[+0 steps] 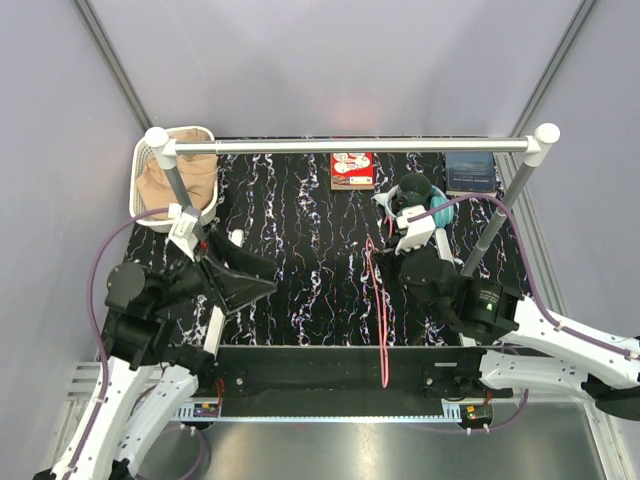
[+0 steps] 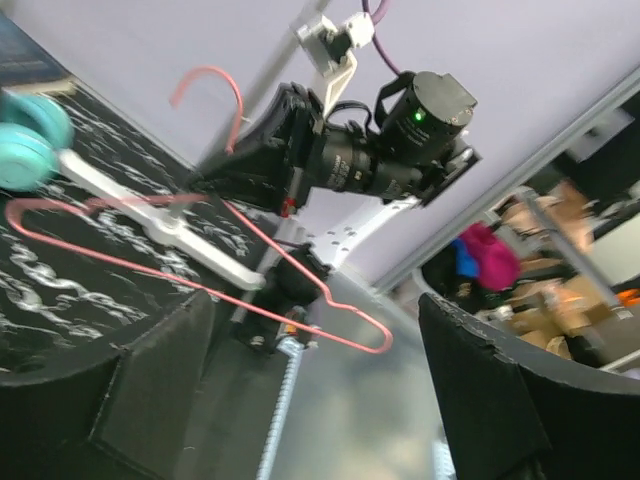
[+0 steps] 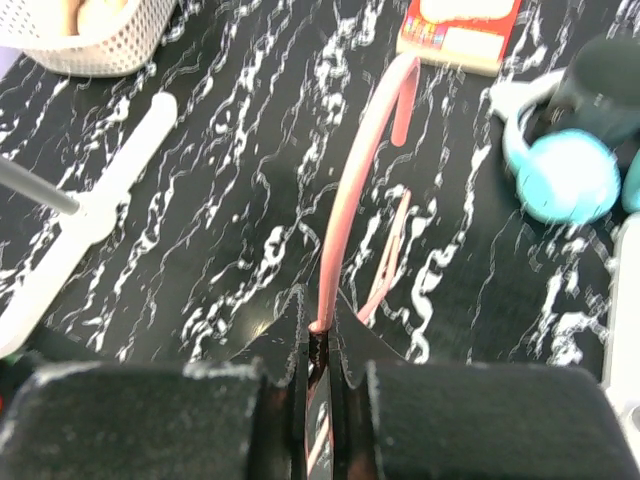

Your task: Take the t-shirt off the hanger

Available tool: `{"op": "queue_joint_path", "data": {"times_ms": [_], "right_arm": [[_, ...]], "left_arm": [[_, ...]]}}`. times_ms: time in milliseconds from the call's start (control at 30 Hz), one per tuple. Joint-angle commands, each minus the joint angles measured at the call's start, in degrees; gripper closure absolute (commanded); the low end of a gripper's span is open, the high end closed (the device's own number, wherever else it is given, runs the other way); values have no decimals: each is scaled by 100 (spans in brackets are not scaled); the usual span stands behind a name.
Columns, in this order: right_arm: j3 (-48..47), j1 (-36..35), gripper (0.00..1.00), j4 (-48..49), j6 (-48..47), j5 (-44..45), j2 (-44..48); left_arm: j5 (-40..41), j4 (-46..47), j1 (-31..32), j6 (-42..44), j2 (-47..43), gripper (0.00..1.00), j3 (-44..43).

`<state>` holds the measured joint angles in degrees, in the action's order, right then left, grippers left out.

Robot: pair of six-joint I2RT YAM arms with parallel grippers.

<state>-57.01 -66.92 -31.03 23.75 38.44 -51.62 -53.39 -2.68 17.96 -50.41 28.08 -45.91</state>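
Note:
The tan t-shirt (image 1: 178,180) lies bunched in a white basket (image 1: 150,215) at the back left, off the hanger; a corner of it shows in the right wrist view (image 3: 85,10). The thin pink-red wire hanger (image 1: 381,320) is bare and stands edge-on over the middle of the table. My right gripper (image 1: 388,263) is shut on its wire near the hook, with the jaws (image 3: 320,325) pinching the wire (image 3: 350,190). My left gripper (image 1: 255,280) is open and empty, left of the hanger. In the left wrist view the hanger (image 2: 200,272) hangs beyond my open fingers (image 2: 500,390).
A white-capped metal rail (image 1: 350,146) spans the back on two posts. A red-and-white box (image 1: 352,170), a dark blue box (image 1: 470,172) and teal headphones with a dark cup (image 1: 415,195) sit at the back. A white stand foot (image 3: 100,210) lies on the black marbled tabletop.

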Motion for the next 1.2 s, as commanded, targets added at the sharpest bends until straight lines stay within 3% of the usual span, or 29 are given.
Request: {"op": "queue_joint_path", "data": {"times_ms": [0, 167, 300, 367, 467, 700, 900, 1167], "right_arm": [[225, 3, 100, 1140, -906, 358, 310], [463, -6, 100, 1915, -1459, -204, 485], [700, -6, 100, 2582, -1759, -573, 547], [779, 3, 100, 2724, -1803, -802, 599], [823, 3, 100, 2891, -1725, -943, 705], [911, -6, 100, 2839, -1443, -1241, 1083], [973, -6, 100, 2663, -1434, -1505, 1574], [552, -6, 100, 2199, -1944, -2024, 2120]], "left_arm": [[1029, 1481, 663, -1269, -399, 14, 590], [2006, 1542, 1761, -1156, -145, 16, 934], [3575, 1595, 3560, -708, 320, 18, 935], [4062, 1498, 3994, -410, 583, 18, 812], [4958, 1752, 4636, -416, 1031, 26, 881], [5401, 3060, 5104, -619, 2436, 35, 962], [5497, 3185, 5428, -522, 3194, 41, 399], [5857, 3089, 5903, -145, 3047, 41, 249]]}}
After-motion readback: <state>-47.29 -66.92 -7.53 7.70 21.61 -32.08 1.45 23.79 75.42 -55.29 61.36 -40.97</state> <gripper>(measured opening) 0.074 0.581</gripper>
